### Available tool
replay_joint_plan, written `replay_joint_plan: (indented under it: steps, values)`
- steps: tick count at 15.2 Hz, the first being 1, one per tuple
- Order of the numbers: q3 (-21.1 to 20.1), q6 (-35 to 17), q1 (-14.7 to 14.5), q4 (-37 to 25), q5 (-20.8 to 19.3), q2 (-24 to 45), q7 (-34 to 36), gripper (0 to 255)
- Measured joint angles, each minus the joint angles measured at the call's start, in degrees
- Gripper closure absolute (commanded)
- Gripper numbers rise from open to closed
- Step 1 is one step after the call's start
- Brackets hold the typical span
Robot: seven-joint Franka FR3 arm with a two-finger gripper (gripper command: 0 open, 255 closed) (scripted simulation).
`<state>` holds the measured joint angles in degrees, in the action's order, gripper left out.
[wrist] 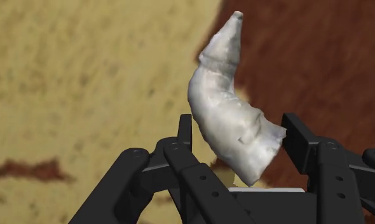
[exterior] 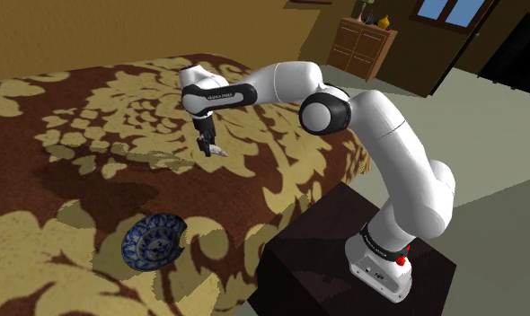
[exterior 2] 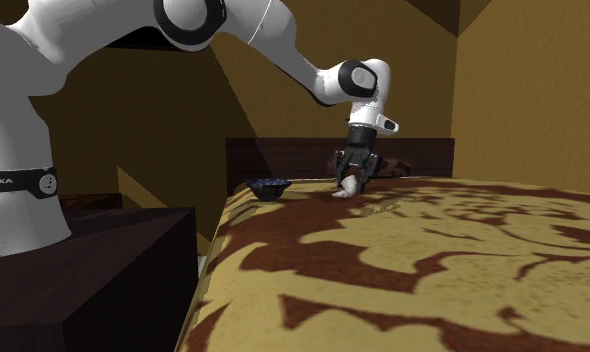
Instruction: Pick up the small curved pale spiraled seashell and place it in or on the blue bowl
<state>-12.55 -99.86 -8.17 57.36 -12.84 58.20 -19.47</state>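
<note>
My pincer (wrist: 238,130) is pinching the pale, curved seashell (wrist: 224,102). The shell's broad end is clasped between the two black fingers and its pointed tip sticks out beyond them. In the shoulder view the pincer (exterior: 207,148) hangs low over the brown-and-gold patterned bed (exterior: 92,108), with the seashell (exterior: 221,153) at its tip. I cannot tell whether the shell is clear of the cover yet.

I judge the grasp to be made and the lift and carry to be next. The blue-and-white bowl (exterior: 154,241) sits on the bed well apart from the shell, toward the shoulder view's lower left. I need to raise the shell straight up, swing it over the bowl's rim and release it low.

On the arm (exterior 2: 23,120), a dark band reads "EMIKA". The forearm lettering in the shoulder view is too small to read.
</note>
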Motion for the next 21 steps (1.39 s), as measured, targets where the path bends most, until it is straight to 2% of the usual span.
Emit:
replay_joint_plan:
  steps: [10, 14, 16, 21]
  values:
    - [-0.49, 4.09, -0.31, -0.44, 0.49, -3.64, 0.26, 255]
    - [-1.55, 2.11, -2.45, 4.99, 0.95, -6.81, 3.98, 255]
    - [-2.23, -0.04, -3.44, 9.74, 1.26, -9.25, 6.24, 255]
    - [-3.58, -1.28, -7.21, 12.45, 1.75, -10.56, 11.35, 255]
